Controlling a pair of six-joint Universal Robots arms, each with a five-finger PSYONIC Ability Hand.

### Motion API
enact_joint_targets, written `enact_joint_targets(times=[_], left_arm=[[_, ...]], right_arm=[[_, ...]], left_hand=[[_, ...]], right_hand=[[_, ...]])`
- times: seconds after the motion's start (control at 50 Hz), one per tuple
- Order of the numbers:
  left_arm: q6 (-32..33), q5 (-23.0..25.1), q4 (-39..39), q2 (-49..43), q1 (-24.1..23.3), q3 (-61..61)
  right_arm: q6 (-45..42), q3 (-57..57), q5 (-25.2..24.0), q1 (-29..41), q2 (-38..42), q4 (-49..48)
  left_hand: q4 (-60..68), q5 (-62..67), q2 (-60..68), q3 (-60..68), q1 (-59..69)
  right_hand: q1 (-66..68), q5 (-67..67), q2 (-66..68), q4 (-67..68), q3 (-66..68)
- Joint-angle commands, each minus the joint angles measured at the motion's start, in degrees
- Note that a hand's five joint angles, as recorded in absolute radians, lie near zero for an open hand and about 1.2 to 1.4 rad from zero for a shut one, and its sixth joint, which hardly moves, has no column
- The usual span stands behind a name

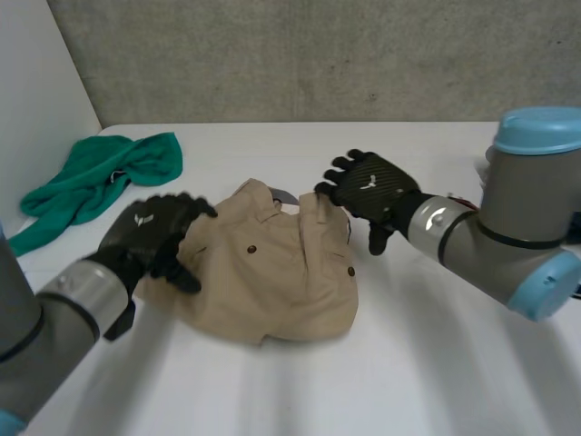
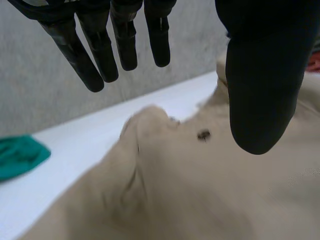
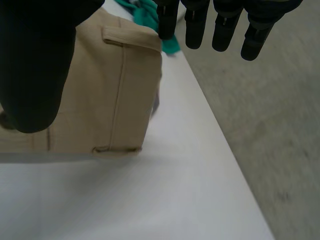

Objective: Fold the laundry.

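Observation:
A beige garment (image 1: 272, 272) with small dark buttons lies folded in the middle of the white table (image 1: 436, 354). My left hand (image 1: 154, 236) hovers over its left edge; in the left wrist view the fingers and thumb (image 2: 257, 75) stand apart above the beige cloth (image 2: 200, 190) and hold nothing. My right hand (image 1: 368, 186) is at the garment's far right corner, by the waistband. In the right wrist view its thumb (image 3: 35, 65) and straight fingers are spread over the belt-looped waistband (image 3: 100, 90), gripping nothing.
A crumpled green cloth (image 1: 100, 182) lies at the table's far left, also seen beyond the beige garment (image 2: 20, 155) (image 3: 171, 46). A grey wall runs behind the table's far edge, and a white panel stands at the left.

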Motion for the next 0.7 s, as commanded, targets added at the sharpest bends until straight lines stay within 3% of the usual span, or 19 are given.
enact_joint_targets(times=[0.02, 0.1, 0.24, 0.34, 0.36, 0.42, 0.44, 0.56, 0.7], left_arm=[[1.46, -4.15, -0.93, -1.62, -3.52, -5.6], [3.48, -6.09, 1.87, -6.88, -6.51, -4.73], [7.43, -9.25, 3.11, -16.74, -10.65, 1.07], [9.19, -13.82, 3.82, -19.03, -12.05, 4.15], [9.28, -14.87, 4.34, -18.86, -12.32, 4.76], [9.02, -15.93, 5.57, -18.07, -12.49, 5.29], [8.67, -15.94, 6.36, -17.28, -12.5, 5.55], [6.48, -13.74, 7.25, -12.01, -12.41, 5.91], [3.57, -6.1, 7.07, -2.52, -12.67, 7.31]], right_arm=[[-10.16, -7.11, -1.4, 1.94, 7.63, 0.26], [-15.26, -6.59, -0.87, 2.73, 7.9, -0.96], [-14.21, -5.62, -1.31, 3.88, 8.6, -4.75], [-13.95, -5.18, -2.62, 3.44, 9.66, -5.98], [-13.78, -5.61, -3.41, 3.27, 10.36, -5.8], [-13.34, -6.41, -4.12, 3.0, 11.5, -5.63], [-12.99, -6.85, -4.21, 2.83, 11.77, -5.19], [-7.29, -6.59, -4.47, 1.07, 8.0, -0.01], [10.73, -5.01, -3.68, -2.62, -4.03, 7.46]], left_hand=[[-4.6, -3.91, -4.91, -5.2, -5.75], [-6.28, -5.59, -6.59, -6.88, -7.43], [-5.45, -4.76, -5.75, -6.05, -6.59], [14.69, 15.38, 14.38, 14.08, 13.54], [27.9, 28.59, 27.59, 27.3, 26.75], [51.5, 52.19, 51.19, 50.9, 50.35], [59.06, 59.75, 58.75, 58.45, 57.91], [59.13, 59.82, 58.83, 58.53, 57.99], [59.13, 59.82, 58.83, 58.53, 57.99]], right_hand=[[-1.04, -0.27, 0.01, -0.44, 0.13], [-3.06, -2.29, -2.01, -2.46, -1.89], [-3.06, -2.29, -2.01, -2.46, -1.89], [-3.06, -2.29, -2.01, -2.46, -1.89], [8.75, 9.53, 9.81, 9.35, 9.93], [43.57, 44.35, 44.63, 44.18, 44.75], [66.68, 67.46, 67.74, 67.28, 67.86], [66.94, 67.71, 67.99, 67.54, 68.11], [66.94, 67.71, 67.99, 67.54, 68.11]])
